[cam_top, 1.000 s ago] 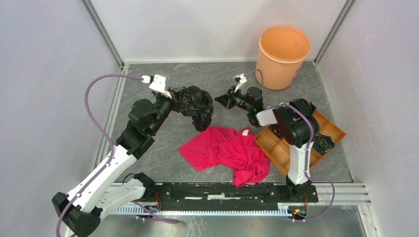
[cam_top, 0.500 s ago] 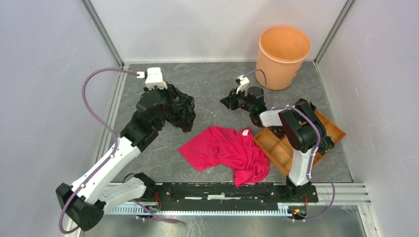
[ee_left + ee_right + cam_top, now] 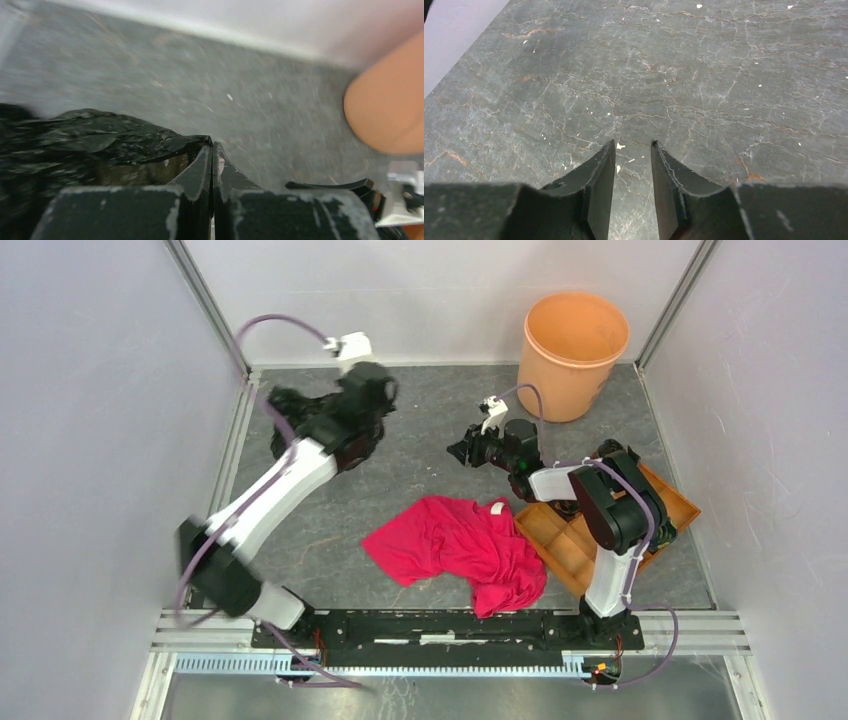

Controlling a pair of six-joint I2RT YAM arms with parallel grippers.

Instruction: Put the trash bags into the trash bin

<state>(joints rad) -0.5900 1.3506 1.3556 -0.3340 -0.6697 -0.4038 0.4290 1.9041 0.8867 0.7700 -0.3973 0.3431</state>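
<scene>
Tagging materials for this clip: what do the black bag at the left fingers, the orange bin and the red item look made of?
Crinkly black film bag: thin plastic and glossy, judging by the sharp wrinkles and bright highlights.
Round pale-orange bin: probably moulded plastic, with smooth, evenly coloured walls and a rolled rim.
Red crumpled garment: cloth, matte, lying in soft folds; the fibre cannot be told.

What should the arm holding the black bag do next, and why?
Probably swing the left gripper rightward toward the trash bin. It is shut on the trash bag at the far-left side of the table, while the bin stands in the far-right corner, so the bag isn't over it.
</scene>
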